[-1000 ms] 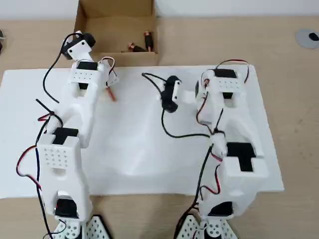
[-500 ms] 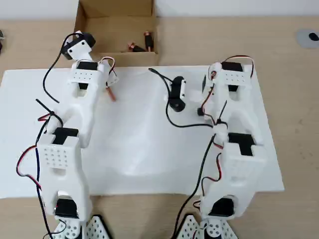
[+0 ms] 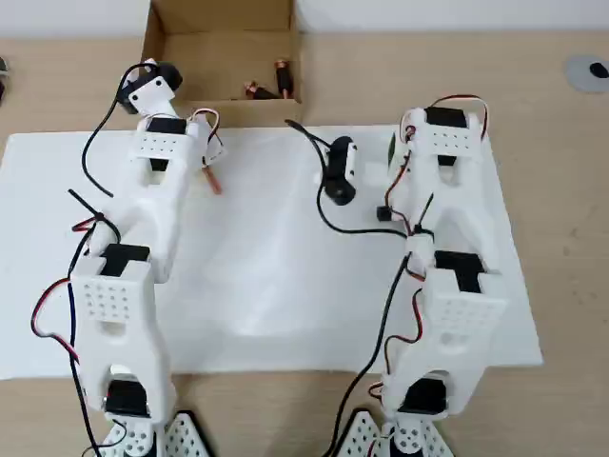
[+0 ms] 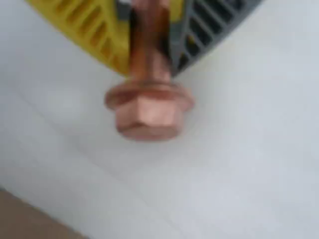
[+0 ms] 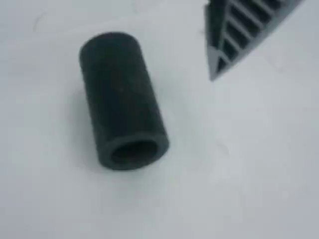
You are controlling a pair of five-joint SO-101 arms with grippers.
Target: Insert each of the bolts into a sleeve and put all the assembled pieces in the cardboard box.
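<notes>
My left gripper (image 3: 209,171) is shut on a copper bolt (image 4: 148,107), head down just above the white sheet, near the sheet's far edge in front of the cardboard box (image 3: 162,43). The yellow and grey jaws clamp the bolt's shank. A black sleeve (image 5: 122,99) lies on its side on the sheet, hollow end showing; in the high view it is the small dark piece (image 3: 383,213) beside the right arm. My right gripper (image 3: 392,152) hangs over the sheet's far right part, open and holding nothing; one grey finger (image 5: 234,40) stands apart from the sleeve.
Two copper-and-black assembled pieces (image 3: 269,88) lie in the box's near right corner. The white sheet (image 3: 266,286) covers the table's middle. The right arm's black wrist camera (image 3: 339,171) and loose cables hang over the sheet's centre.
The right arm has drawn back toward the sheet's far right, its wrist swinging right, uncovering the black sleeve on the sheet. The left arm with the bolt has kept still.
</notes>
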